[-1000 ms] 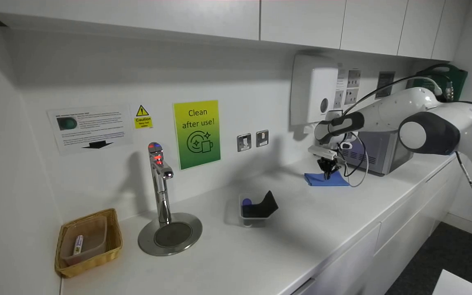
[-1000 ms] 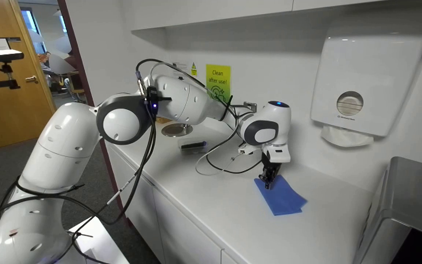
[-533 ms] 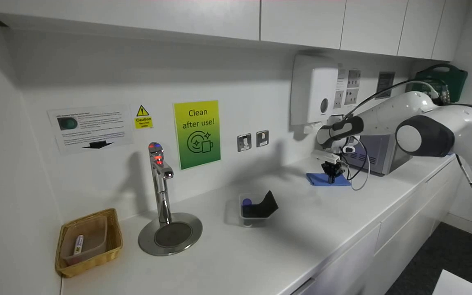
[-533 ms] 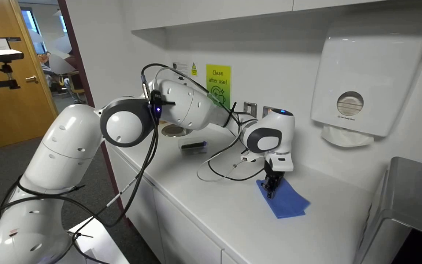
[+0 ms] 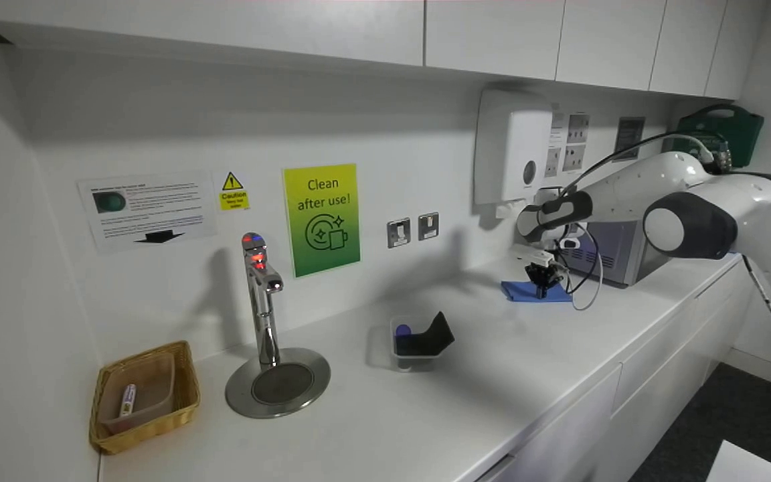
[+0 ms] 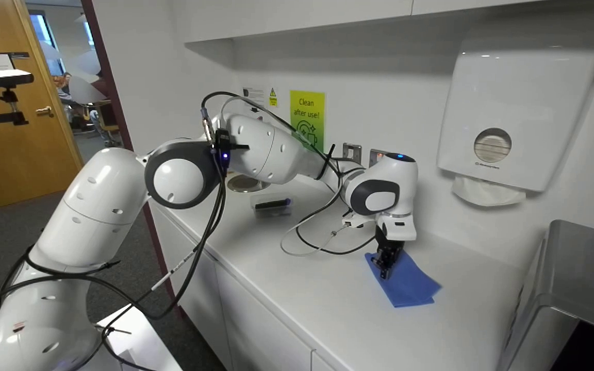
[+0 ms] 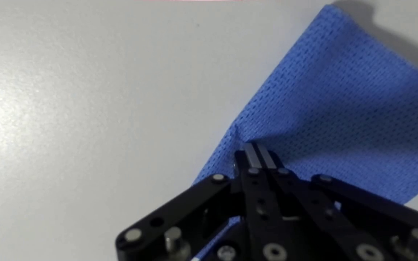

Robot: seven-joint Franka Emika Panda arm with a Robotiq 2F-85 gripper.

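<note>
On the bench [image 6: 462, 330]: closed claw [image 7: 256, 146] against folded blue cloth [image 7: 347, 108]

The blue cloth lies flat beneath the claw, near the grey appliance [image 6: 560, 268] and the wall with the towel dispenser [image 6: 518, 98]. The claw's pads [image 7: 251, 156] are drawn fully together, apparently pressed to the fabric close to a long edge, where a small pucker shows. Whether a fold is nipped between them I cannot tell, as the tips meet shadow in the wrist view.

Done well, I judge, this contact wants light, even pressure: enough to keep the tips on the fabric without grinding into the bench. So near an edge, the cloth could bunch or pivot; a spot nearer its middle would steady it. Any sideways motion is best slow and level.
</note>
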